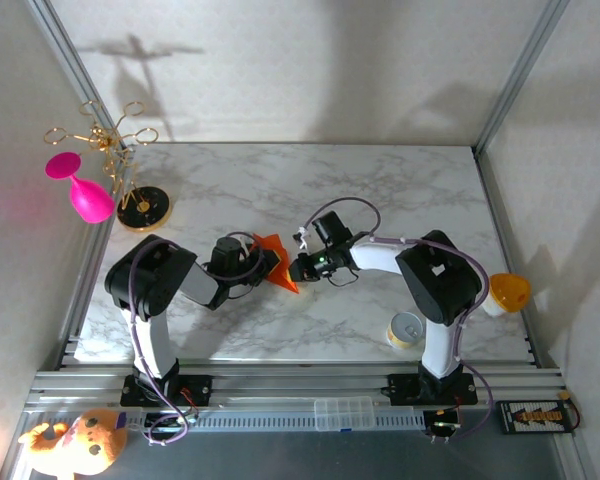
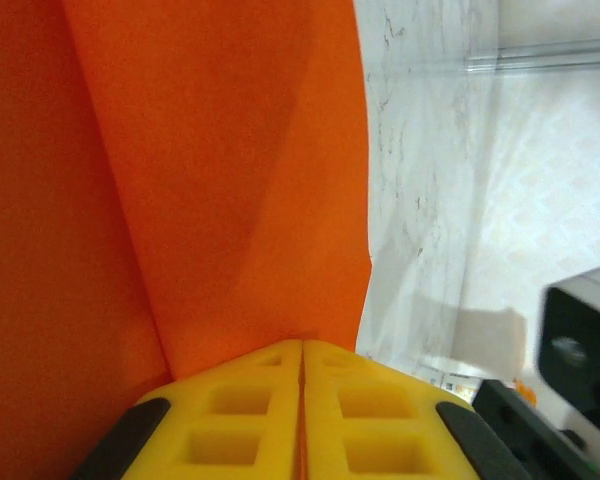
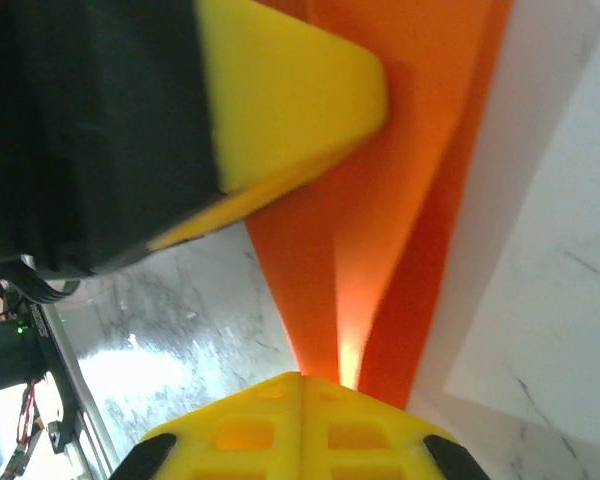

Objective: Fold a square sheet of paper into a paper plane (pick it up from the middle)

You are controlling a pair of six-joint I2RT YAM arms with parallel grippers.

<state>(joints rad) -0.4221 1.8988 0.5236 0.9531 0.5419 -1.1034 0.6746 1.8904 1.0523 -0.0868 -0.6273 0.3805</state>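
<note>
We found the folded orange paper (image 1: 273, 246) at the middle of the marble table (image 1: 400, 190), pinched between the two arms. The left gripper (image 2: 301, 348) was clamped on one edge, its yellow fingers pressed together with the sheet between them. The right gripper (image 3: 300, 380) was closed on the paper's narrow end in the same way. The paper was bright, plain and unmarked. From above it looked like a narrow triangle, its sharp tip pointing towards the near edge. Close up we saw straight creases and overlapping layers, with one fold glowing where light came through.
</note>
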